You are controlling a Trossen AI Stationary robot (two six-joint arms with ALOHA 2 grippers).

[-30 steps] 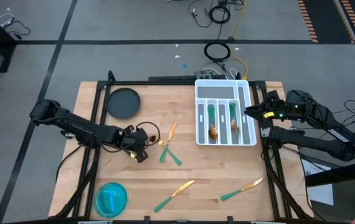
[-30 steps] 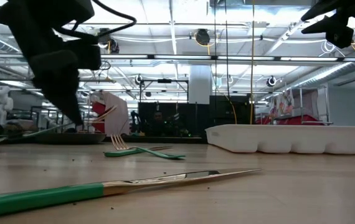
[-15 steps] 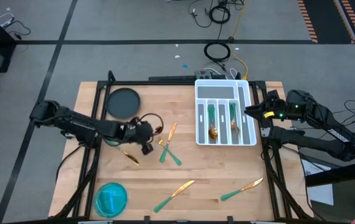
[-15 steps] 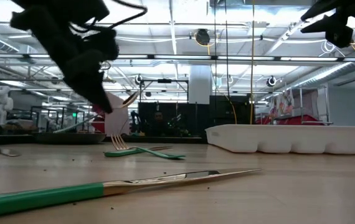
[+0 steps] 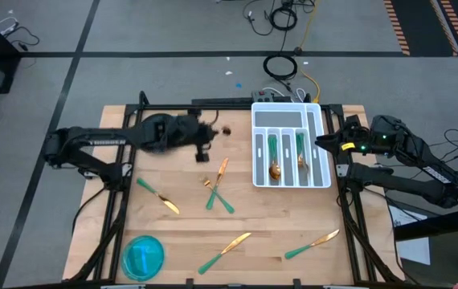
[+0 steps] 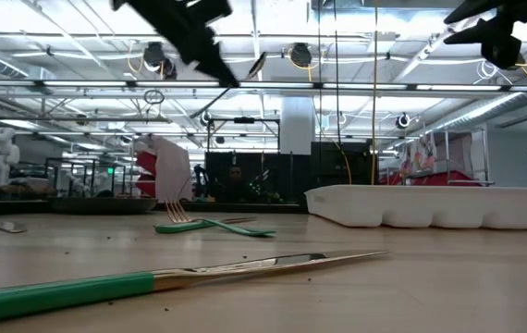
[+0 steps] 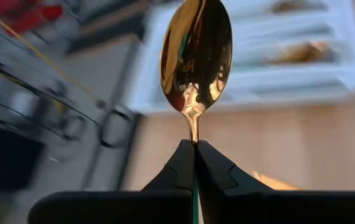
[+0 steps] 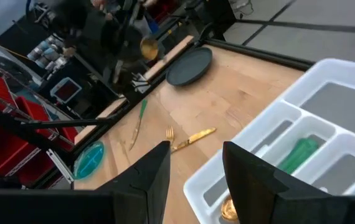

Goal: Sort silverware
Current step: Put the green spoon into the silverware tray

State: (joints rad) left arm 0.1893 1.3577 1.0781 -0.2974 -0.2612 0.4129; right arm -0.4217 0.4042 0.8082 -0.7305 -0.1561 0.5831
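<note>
My left gripper (image 5: 213, 133) is high over the table's far side, between the dark plate (image 5: 150, 122) and the white tray (image 5: 290, 178), shut on a spoon whose gold bowl (image 7: 196, 50) sticks out ahead of the fingers. More silverware lies loose: a knife (image 5: 158, 195), a crossed fork and another piece (image 5: 217, 197), and two knives (image 5: 225, 252) (image 5: 312, 245) near the front edge. Several pieces (image 5: 276, 156) lie in the tray's slots. My right gripper (image 8: 196, 177) waits open, high at the tray's right side. My left gripper pinches the spoon at its thin gold neck (image 7: 194, 132), just below the bowl, between the two fingertips (image 7: 180, 158). The green handle (image 7: 195, 199) runs back between the fingers, in line with them. The spoon is lifted clear of the table, bowl pointing toward the tray.
A blue bowl (image 5: 143, 257) stands at the front left corner. The dark plate is partly under the left arm. Bare wood lies between the loose silverware and the tray. Cables (image 5: 281, 68) lie on the floor beyond the far edge.
My left gripper has risen from low over the table's left middle and swung toward the far edge and the tray, rolling its wrist, with the spoon carried up clear of the table. A knife shows where the gripper stood before.
</note>
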